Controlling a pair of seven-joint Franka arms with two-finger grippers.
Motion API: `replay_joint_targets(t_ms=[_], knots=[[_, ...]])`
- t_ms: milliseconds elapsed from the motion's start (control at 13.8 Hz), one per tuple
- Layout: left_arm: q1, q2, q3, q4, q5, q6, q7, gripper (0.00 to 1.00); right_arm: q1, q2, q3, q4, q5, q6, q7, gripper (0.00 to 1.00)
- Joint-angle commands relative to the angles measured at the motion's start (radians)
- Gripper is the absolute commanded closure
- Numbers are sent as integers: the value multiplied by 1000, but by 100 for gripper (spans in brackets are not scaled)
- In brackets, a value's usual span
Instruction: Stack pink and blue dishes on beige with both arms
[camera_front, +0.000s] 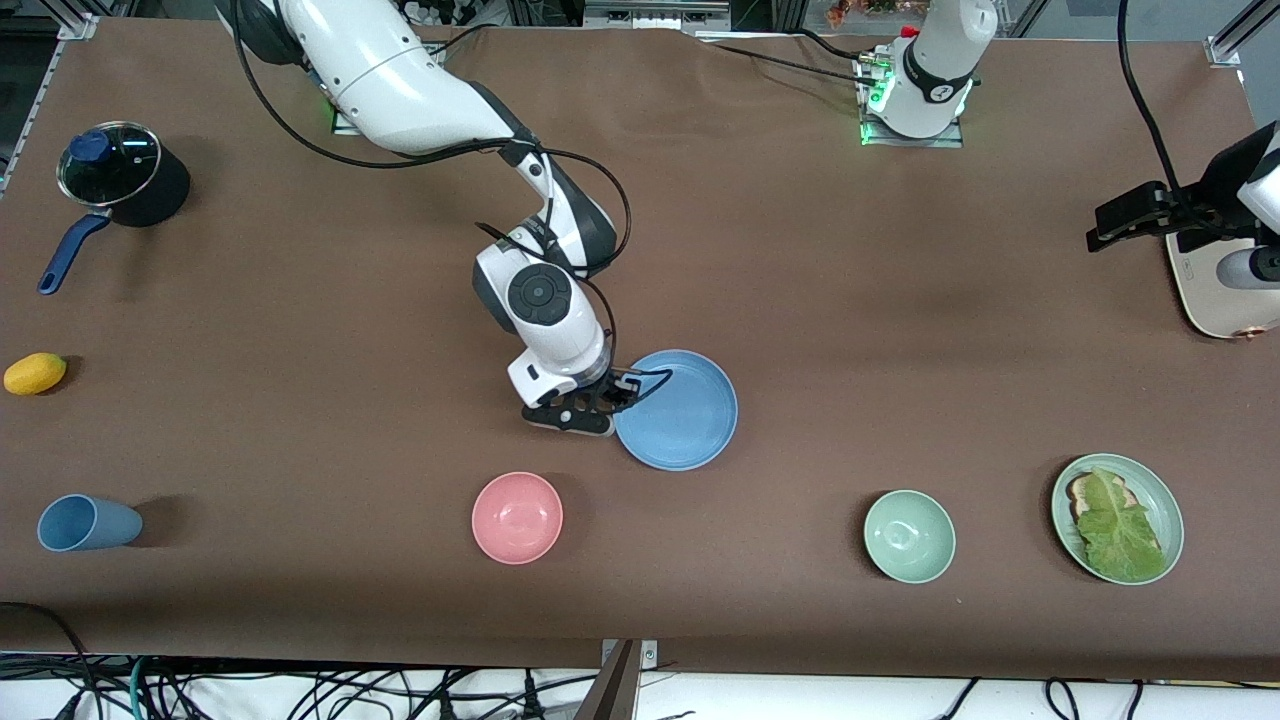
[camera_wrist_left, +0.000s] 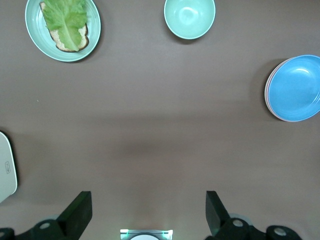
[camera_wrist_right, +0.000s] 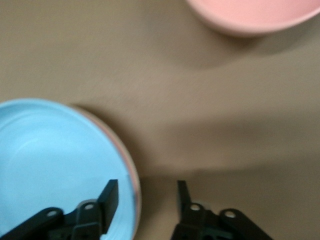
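The blue dish (camera_front: 680, 410) lies on top of a stack in the middle of the table. A thin pink dish edge (camera_wrist_right: 132, 167) shows under its rim, also seen as the pink edge (camera_wrist_left: 269, 102) in the left wrist view. The beige plate is hidden. My right gripper (camera_front: 608, 402) is low at the stack's rim toward the right arm's end. Its jaws are open and straddle the rim: one finger (camera_wrist_right: 111, 192) over the blue dish (camera_wrist_right: 50, 165), the other outside it. My left gripper (camera_front: 1130, 222) waits open, high over the left arm's end, nothing between its fingers (camera_wrist_left: 80, 212).
A pink bowl (camera_front: 517, 517) sits nearer the front camera than the stack. A green bowl (camera_front: 909, 535) and a green plate with bread and lettuce (camera_front: 1117, 518) lie toward the left arm's end, and a cream toaster (camera_front: 1225, 290) stands there. A blue cup (camera_front: 85, 523), a lemon (camera_front: 35, 373) and a lidded pot (camera_front: 120, 175) are at the right arm's end.
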Motion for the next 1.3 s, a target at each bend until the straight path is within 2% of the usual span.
replay_joint_targets(t_ms=[0, 145, 434, 579, 941, 1086, 1231], knots=[[-5, -19, 4, -22, -20, -8, -13, 0, -32, -93, -46, -4, -12, -98, -24, 0], [-8, -18, 4, -19, -19, -8, -11, 0, -105, -168, -66, -4, -1, -193, -67, 0], [-7, -2, 4, -14, -22, -7, -8, 0, -219, -342, -79, -8, 77, -483, -367, 0], [-7, 10, 4, -13, -28, -7, -8, 0, -254, -424, -103, -26, 85, -590, -487, 0], [3, 18, 5, -9, -31, -4, -8, 0, -368, -736, -125, -273, 91, -681, -708, 0], [3, 22, 5, -9, -31, -1, -8, 0, -382, -817, -125, -351, 92, -681, -718, 0], [3, 22, 5, -8, -31, -1, -8, 0, -406, -851, -105, -367, 88, -722, -736, 0]])
